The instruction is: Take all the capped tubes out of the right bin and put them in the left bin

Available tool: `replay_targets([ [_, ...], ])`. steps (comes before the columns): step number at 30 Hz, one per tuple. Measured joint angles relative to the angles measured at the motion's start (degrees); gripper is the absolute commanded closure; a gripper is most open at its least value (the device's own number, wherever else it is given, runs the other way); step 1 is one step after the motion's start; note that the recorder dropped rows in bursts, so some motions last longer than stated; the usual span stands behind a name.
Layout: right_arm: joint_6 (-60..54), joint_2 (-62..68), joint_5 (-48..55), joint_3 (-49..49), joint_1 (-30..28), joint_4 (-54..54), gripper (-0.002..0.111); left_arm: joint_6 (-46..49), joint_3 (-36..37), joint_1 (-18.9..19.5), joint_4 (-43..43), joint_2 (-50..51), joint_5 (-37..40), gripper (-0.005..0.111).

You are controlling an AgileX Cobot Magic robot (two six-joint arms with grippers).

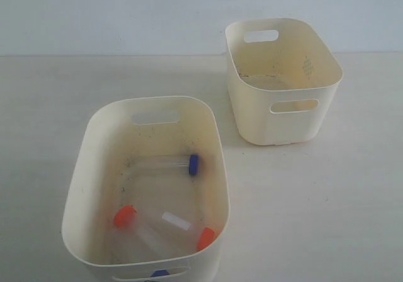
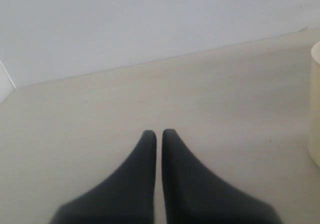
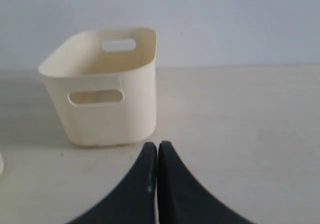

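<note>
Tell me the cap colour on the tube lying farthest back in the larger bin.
That tube has a blue cap; exterior view shows it best.

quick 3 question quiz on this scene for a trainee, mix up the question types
1. True or false: an orange-capped tube lies inside the left bin.
2. The left gripper is: A) wide open; B) shut and empty; C) shut on a tube.
3. What colour is the cap of the tube nearest the left bin's far handle slot?
Key: 1 true; 2 B; 3 blue.
</note>
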Motion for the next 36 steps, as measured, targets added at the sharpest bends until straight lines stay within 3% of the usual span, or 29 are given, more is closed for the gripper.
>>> replay_targets([
  [19, 1.4, 0.0, 4.83, 0.29, -0.13, -1.2, 0.108, 0.0, 0.0, 0.0, 0.0, 0.0, 0.0, 0.102],
  [26, 2.27, 0.0, 4.82, 0.29, -4.79, -1.34, 0.108, 0.0, 0.0, 0.0, 0.0, 0.0, 0.0, 0.102],
  [36, 2.27, 0.0, 4.82, 0.29, -5.25, -1.21, 0.108, 0.0, 0.0, 0.0, 0.0, 0.0, 0.0, 0.102],
])
